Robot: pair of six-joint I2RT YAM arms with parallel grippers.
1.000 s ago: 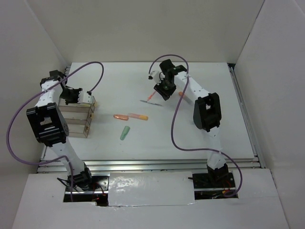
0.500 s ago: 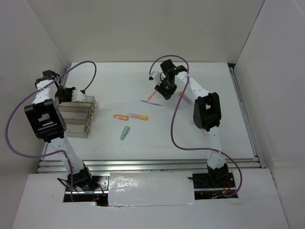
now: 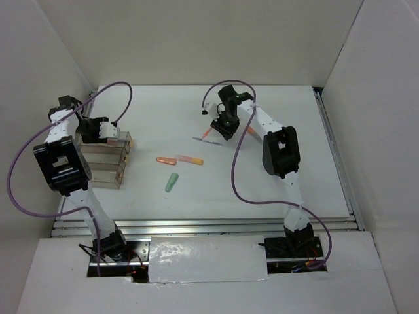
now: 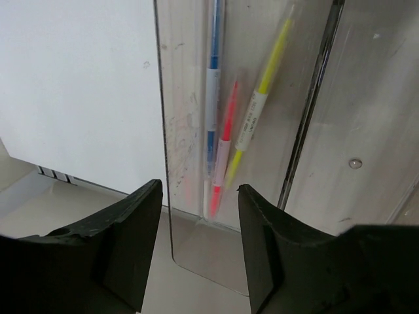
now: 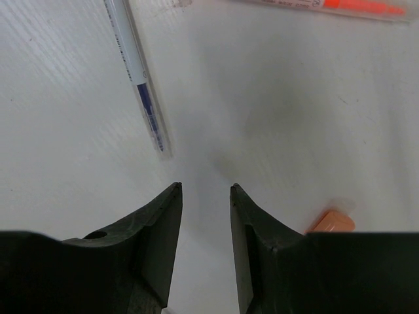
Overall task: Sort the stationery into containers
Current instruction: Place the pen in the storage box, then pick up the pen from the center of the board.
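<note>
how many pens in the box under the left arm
3, all in one compartment: blue pen against the wall, pink pen in the middle, yellow pen on the far side. More may lie hidden elsewhere.

A white table (image 3: 216,193) sits boxed in by plain white walls (image 3: 196,39). Grey metal rails (image 3: 209,226) run along its near edge, beside a shiny strip (image 3: 203,252), possibly tape.

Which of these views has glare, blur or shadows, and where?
Top external: even light, glare only on the shiny strip at the near edge. Left wrist: reflections in the clear container wall smear the lower end of the pink pen. Right wrist: soft shadow ahead of the right claw; orange cap blurred.
</note>
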